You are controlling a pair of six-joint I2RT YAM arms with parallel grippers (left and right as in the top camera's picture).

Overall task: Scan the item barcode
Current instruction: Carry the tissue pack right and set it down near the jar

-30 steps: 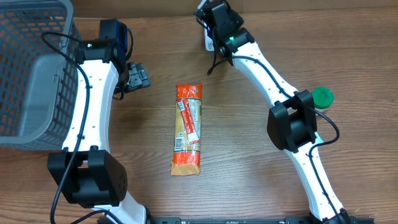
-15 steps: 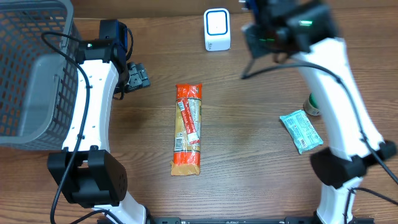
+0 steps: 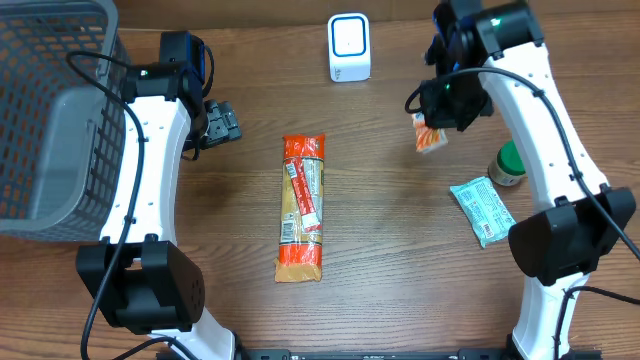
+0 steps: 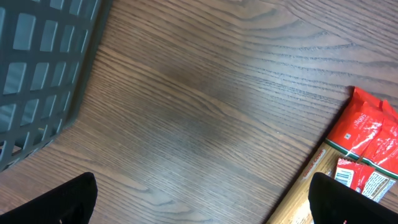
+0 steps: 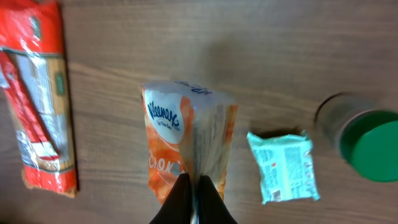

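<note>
The right fingers (image 5: 178, 200) are pinched together on the lower edge of a tissue pack (image 5: 186, 140), orange and white, with "Kleenex" printed in blue on a white oval near its top corner. The orange lettering below it is cut off by the fold and cannot be read. The pack juts straight out from the fingertips over bare worktop (image 3: 390, 230).

From overhead the pack sits just beneath the right wrist, apart from the white, blue-rimmed scanner (image 3: 349, 47) that stands at the far edge of the worktop. On the arm's inner side are a green-lidded jar (image 3: 508, 165) and a teal packet (image 3: 483, 210), whose print is too small to make out. There is open wood between the pack and the long red-and-tan packet (image 3: 302, 207) in the middle, whose label is also illegible.

The left fingers (image 4: 62, 202) are spread wide with nothing between them, over bare wood. A grey basket (image 4: 43, 74) stands on one side of them and the red end of the long packet lies on the other.
</note>
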